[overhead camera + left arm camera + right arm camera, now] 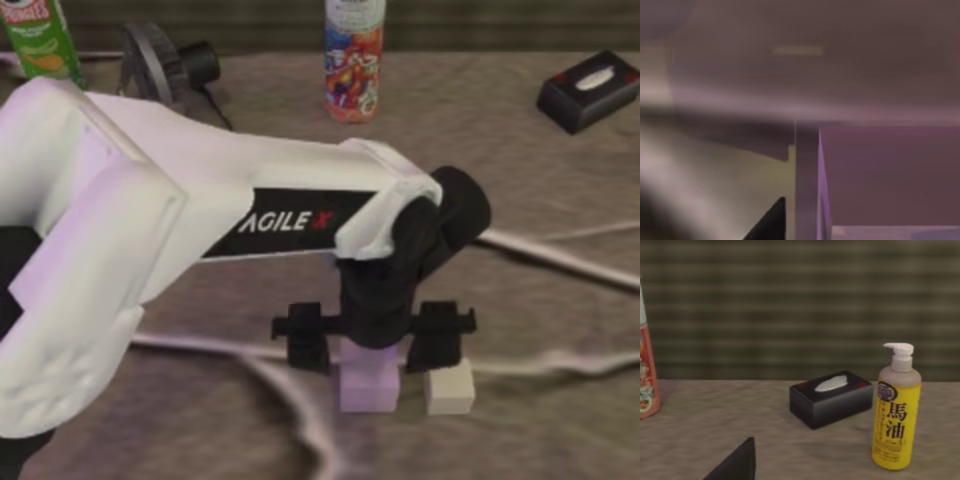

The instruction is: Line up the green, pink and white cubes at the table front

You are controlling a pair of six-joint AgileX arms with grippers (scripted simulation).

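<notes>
The left end effector hangs low over the front of the counter, right above the pink cube. Its two black fingers are spread wide apart, one on each side of the cube's top, so it is open and not squeezing anything. The pink cube sits flat on the cloth. In the left wrist view the cube fills much of the picture, very close up.

The white cube sits just beside the pink one, toward the right side of the counter, with a thin gap between them. Both are near the front edge. The green cube cannot be seen in any view.

The big white left arm reaches in from the left and covers much of the counter.

Farther back stand a colourful can, a green tube and a black round thing. A black tissue box lies at the back right. The right wrist view shows that box and a yellow pump bottle. Only a dark tip of the right end effector shows there, and I cannot tell if it is open or closed.
</notes>
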